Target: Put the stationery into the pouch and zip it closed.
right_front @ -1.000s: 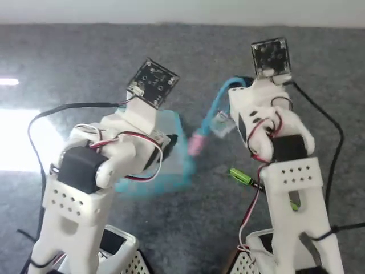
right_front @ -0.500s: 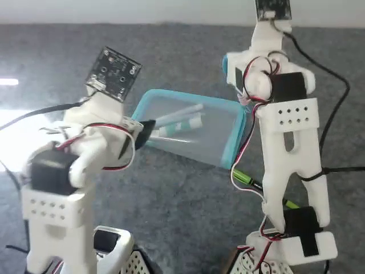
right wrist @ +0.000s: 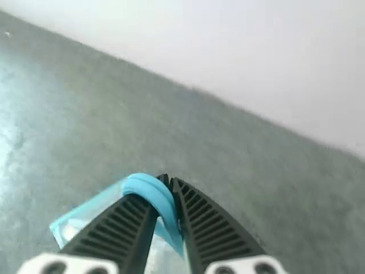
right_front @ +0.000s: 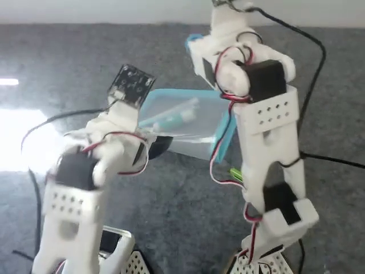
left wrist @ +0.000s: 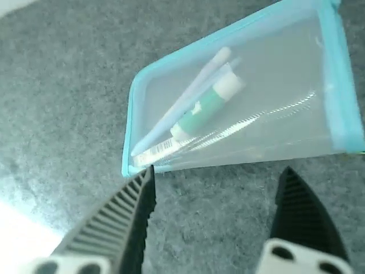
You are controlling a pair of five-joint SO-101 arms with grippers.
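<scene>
- Right pincer (right wrist: pixel 169 182) is clamped on the blue edge of the pouch (right_front: pixel 188 123).
- Left pincer (left wrist: pixel 218 174) gapes wide at the pouch's 8 o'clock.
- Pens (left wrist: pixel 197 105) lie inside the pouch.
- Green marker (right_front: pixel 235 174) is at its 5 o'clock.

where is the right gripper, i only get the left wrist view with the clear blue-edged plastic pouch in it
Observer: The right gripper is shut on the blue loop at one end of the pouch.
Operator: any stationery outside it
Observer: Yes, a green pen lies on the grey mat beside the right arm.
</scene>
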